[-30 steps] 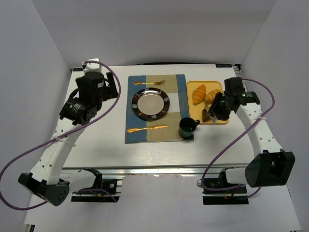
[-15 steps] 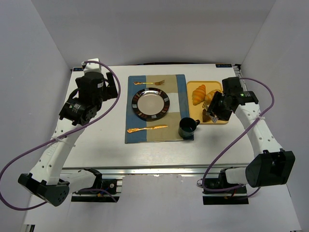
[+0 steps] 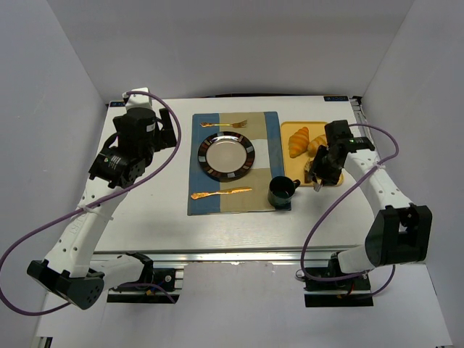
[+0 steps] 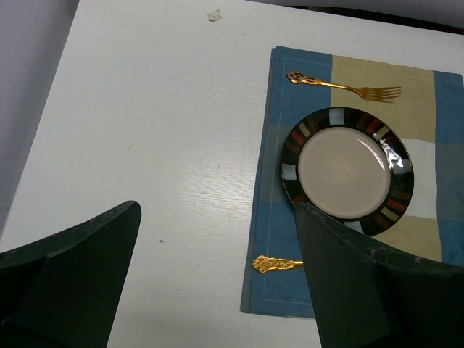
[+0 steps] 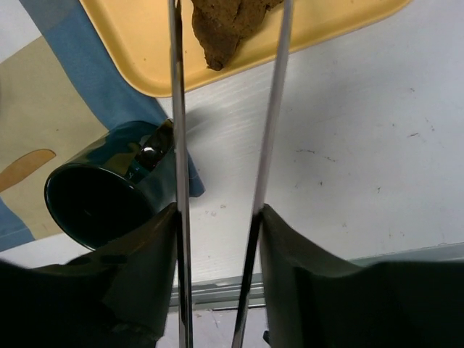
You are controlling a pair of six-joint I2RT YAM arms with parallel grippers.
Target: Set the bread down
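The bread, a small dark brown croissant, lies on the near edge of the yellow tray, between the two thin metal arms of a pair of tongs. My right gripper is shut on those tongs; whether their tips squeeze the bread is not visible. From above, the right gripper hangs over the tray's near right part and mostly hides the bread. My left gripper is open and holds nothing, above bare table left of the placemat; it is the left gripper seen from above.
A striped-rim plate sits on the blue and tan placemat, with a gold fork behind and a gold knife in front. A dark green cup stands by the tray. Two golden croissants share the tray.
My right wrist has turned slightly, bringing the tongs down over the tray's near edge around the dark croissant. The left arm has not moved.
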